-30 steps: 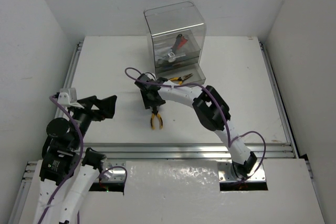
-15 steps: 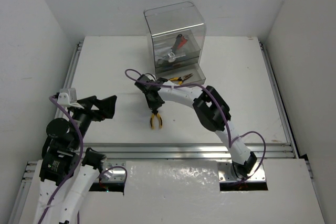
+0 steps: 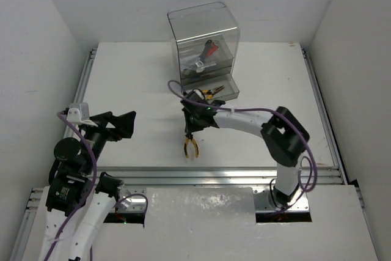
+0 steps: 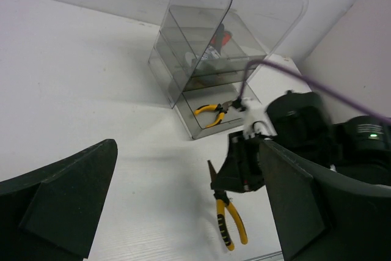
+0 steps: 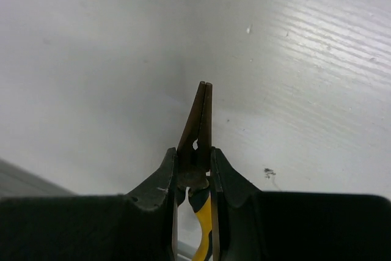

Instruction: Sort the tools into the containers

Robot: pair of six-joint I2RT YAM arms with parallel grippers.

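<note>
The counter (image 3: pixel 122 71) carried the containers (image 3: pixel 204 29) at its far side. Your left gripper (image 3: pixel 125 125) waited wide apart (holding nothing). Your right gripper (image 5: pixel 194 163) pinched the yellow-handled pliers (image 3: pixel 190 147) by the joint, above the counter before the containers, probably to carry them there.

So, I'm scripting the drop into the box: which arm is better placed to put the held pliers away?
Right. Its claw is shut on the pliers, just in front of the box. The left claw is open, empty and off to the side, farther from both.

White table (image 3: pixel 122 77), white walls (image 3: pixel 36 29)
</note>
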